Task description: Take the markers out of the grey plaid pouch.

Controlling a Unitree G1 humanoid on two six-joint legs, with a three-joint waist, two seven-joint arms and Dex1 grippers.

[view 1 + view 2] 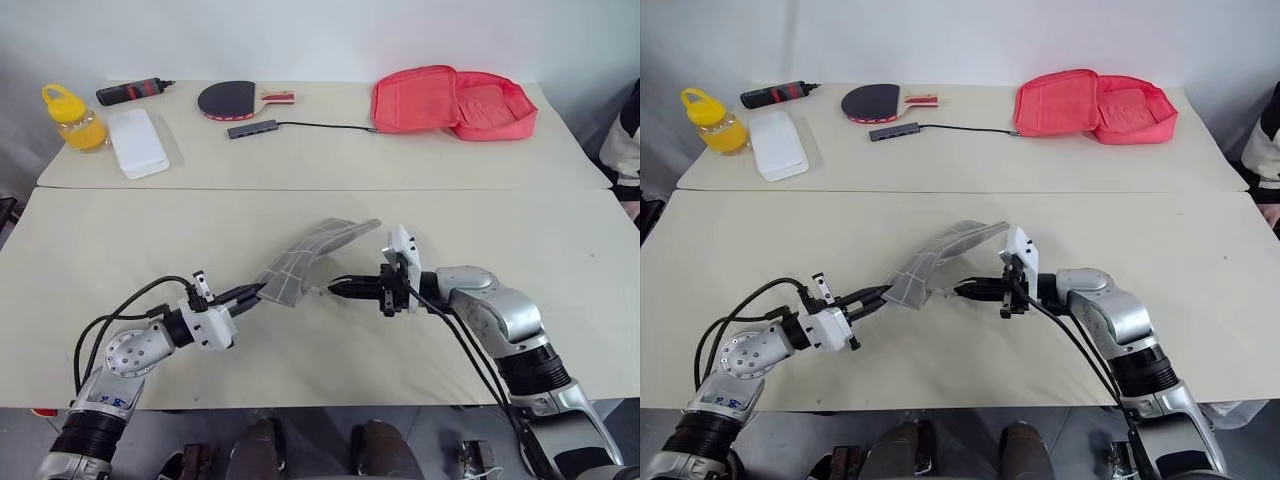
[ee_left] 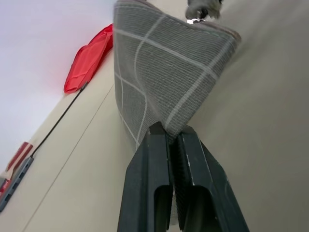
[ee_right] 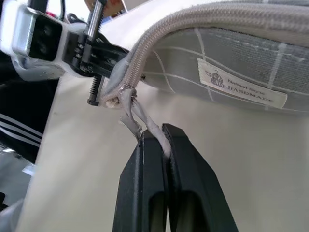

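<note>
Pouches: one grey plaid pouch point(image 1: 300, 257), held up between both arms over the near bench point(image 1: 120, 240), bowed in an arch.
Left gripper point(image 1: 252, 293): jaws clenched on the pouch's lower corner.
Right gripper point(image 1: 337, 288): jaws clenched on the pale zipper pull tab point(image 3: 137, 121) at the pouch's end.
Markers: not visible.
Benches: two pale cream ones, set edge to edge.
Far bench point(image 1: 320, 150): one open pink-red case point(image 1: 452, 102), one paddle point(image 1: 236, 99), one cabled hub point(image 1: 253, 129), one white box point(image 1: 138, 142), one yellow bottle point(image 1: 72, 118), one black-and-red gadget point(image 1: 132, 92).
Room: plain white wall behind.
</note>
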